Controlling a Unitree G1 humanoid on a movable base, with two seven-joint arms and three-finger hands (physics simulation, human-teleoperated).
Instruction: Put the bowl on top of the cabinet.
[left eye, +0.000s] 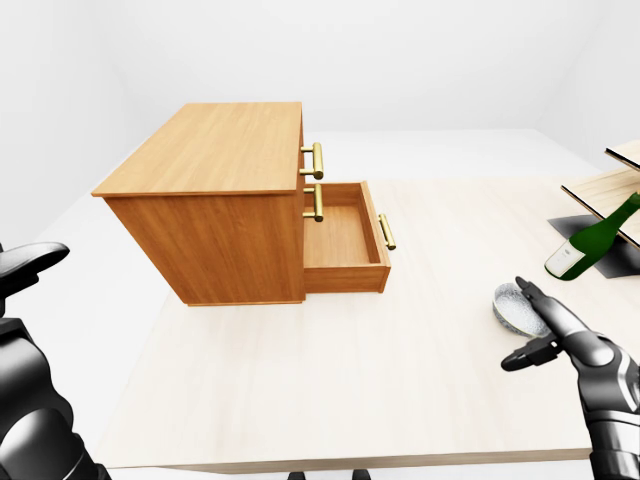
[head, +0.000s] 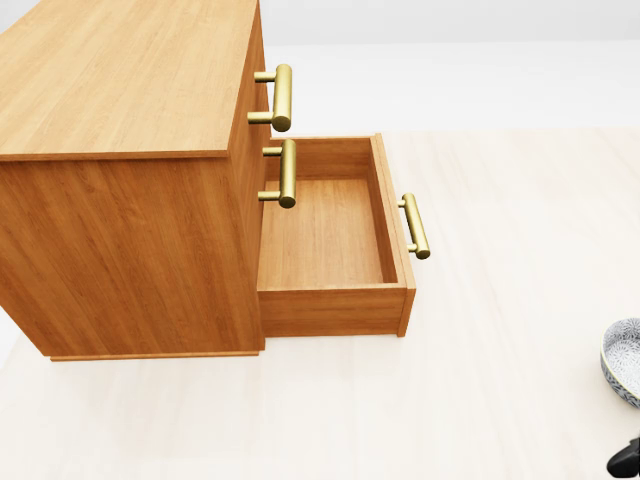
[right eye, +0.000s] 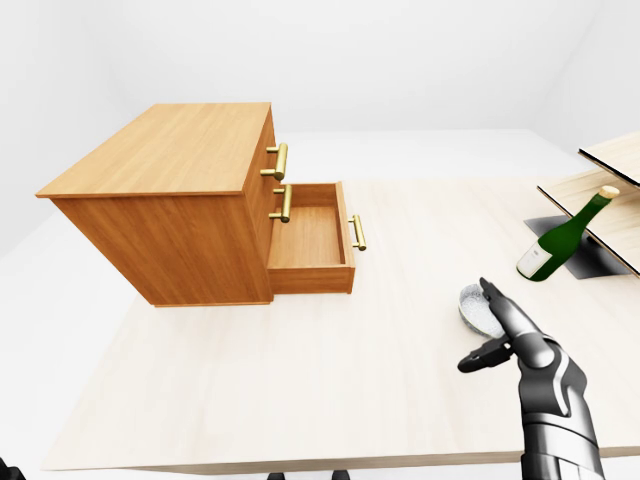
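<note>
The bowl (right eye: 472, 308) sits on the surface (right eye: 300, 370) just past the right robot hand (right eye: 520, 340). This nearer hand is spread wide, holding nothing.

Cabinet (left eye: 210, 150): light brown wood with a flat top, standing upright on the bench (left eye: 400, 360) at the left of the left-eye view. Its lowest drawer (head: 335, 310) is pulled out to the right; the two above are closed. All three carry brass bar handles (head: 283, 97).

Bowl (left eye: 512, 306): small, pale grey-white with a dark patterned outer wall, sitting upright on the bench, well apart from the cabinet at the right.
</note>
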